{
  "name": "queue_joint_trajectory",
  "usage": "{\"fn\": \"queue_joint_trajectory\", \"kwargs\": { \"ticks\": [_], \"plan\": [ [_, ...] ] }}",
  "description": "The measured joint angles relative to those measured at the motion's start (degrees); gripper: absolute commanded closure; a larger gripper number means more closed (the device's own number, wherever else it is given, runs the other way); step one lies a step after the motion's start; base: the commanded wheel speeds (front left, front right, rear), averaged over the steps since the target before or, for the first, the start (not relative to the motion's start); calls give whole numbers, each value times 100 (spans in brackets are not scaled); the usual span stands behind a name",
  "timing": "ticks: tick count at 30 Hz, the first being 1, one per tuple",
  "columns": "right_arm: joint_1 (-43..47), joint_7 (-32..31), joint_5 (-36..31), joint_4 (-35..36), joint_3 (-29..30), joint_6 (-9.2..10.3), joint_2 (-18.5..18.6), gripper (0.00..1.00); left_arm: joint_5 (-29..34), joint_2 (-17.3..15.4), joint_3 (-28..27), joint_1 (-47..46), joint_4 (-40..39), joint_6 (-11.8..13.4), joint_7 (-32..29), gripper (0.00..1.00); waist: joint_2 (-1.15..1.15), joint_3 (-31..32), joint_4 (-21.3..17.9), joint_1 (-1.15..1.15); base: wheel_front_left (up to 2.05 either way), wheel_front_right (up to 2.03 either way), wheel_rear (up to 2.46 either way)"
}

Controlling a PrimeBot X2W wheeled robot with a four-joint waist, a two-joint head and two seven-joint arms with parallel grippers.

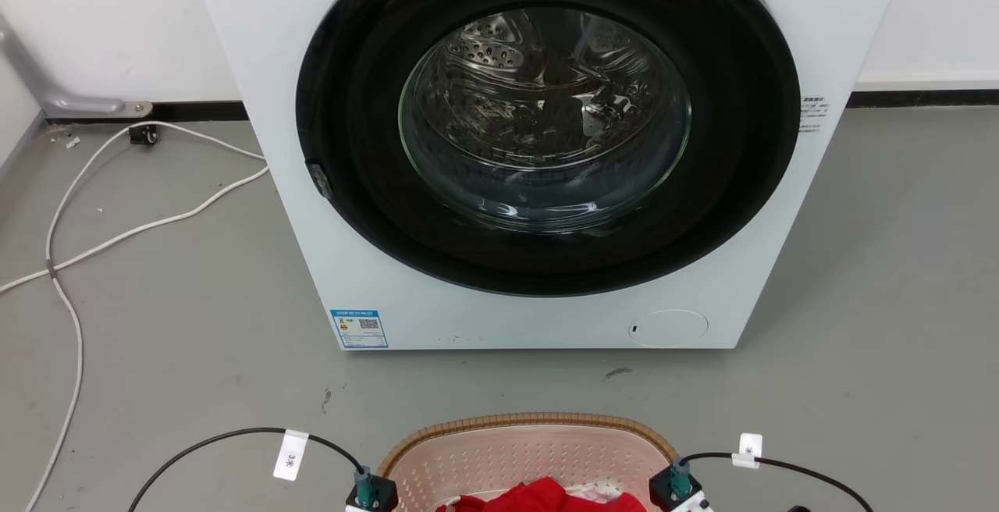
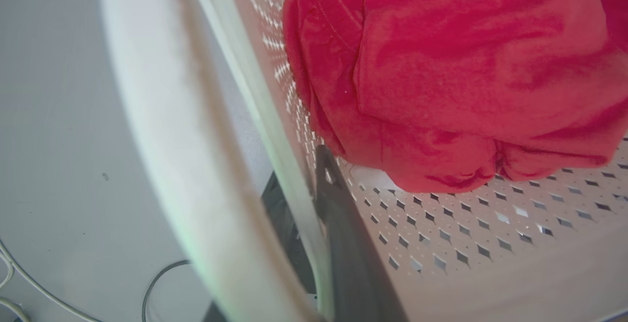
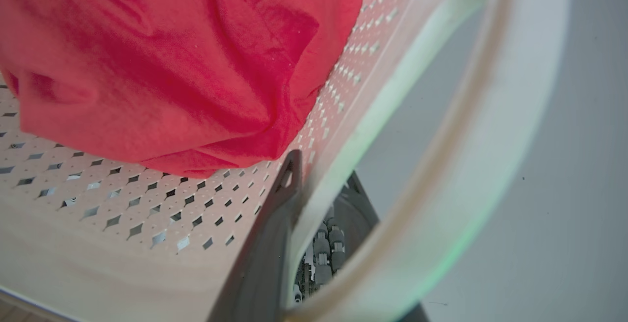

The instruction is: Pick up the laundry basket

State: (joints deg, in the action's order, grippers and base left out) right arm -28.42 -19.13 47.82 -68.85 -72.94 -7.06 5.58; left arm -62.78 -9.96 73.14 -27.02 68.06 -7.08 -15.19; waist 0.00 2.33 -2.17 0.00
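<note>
1. Closest to the left wrist lens is the blurred white left handle [image 2: 162, 130] of the laundry basket [image 1: 538, 421]. The right handle [image 3: 490, 130] arches just as close in the right wrist view.
2. Largest is the white washing machine [image 1: 367, 278], standing at the far edge of the grey floor [image 1: 156, 325] against the wall. Its round dark door [image 1: 546, 114] is closed, and the steel drum shows through the glass.
3. On the near side of the machine, apart from its front, is the laundry basket with its brown woven-look rim and perforated pink-beige walls. I cannot tell whether it rests on the floor or hangs above it.
4. A red garment [image 2: 466, 67] lies bunched on the middle of the basket's perforated bottom.
5. The left gripper [image 2: 299, 170] has one dark finger inside the basket's left wall and the other outside, under the handle. The two pinch the wall between them.
6. The right gripper [image 3: 321, 170] grips the right wall the same way, one finger inside and one outside.
7. A white cable [image 1: 156, 223] loops over the left side of the floor from its far left corner.
8. A thin black cable [image 1: 226, 438] rises from the left wrist, carrying a white tag [image 1: 290, 455].
9. A blue label [image 1: 359, 328] sits at the lower left corner of the machine's front.
</note>
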Motion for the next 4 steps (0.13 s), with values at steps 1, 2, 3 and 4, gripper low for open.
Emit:
{"fn": "queue_joint_trajectory", "kwargs": {
  "ticks": [1, 2, 3, 4],
  "plan": [
    [0, 0, -8, 0, 0, 0, 0, 100, 0, 0, 1, 0, -1, 0, 0, 100, 0, 2, -4, 0, 0, 0, 0],
    [0, 0, -10, 0, 0, 0, 0, 100, 0, -1, 1, 0, -2, 0, -1, 100, 0, 4, -6, 0, 0, 0, 0],
    [0, 0, -11, 0, 0, 0, 0, 100, 0, -1, 1, 0, -3, 0, -1, 100, 0, 6, -8, 0, 0, 0, 0],
    [0, -1, -13, 0, 0, 0, -1, 100, 0, -2, 2, 0, -4, 0, -1, 100, 0, 8, -9, 0, 0, 0, 0]
  ]
}}
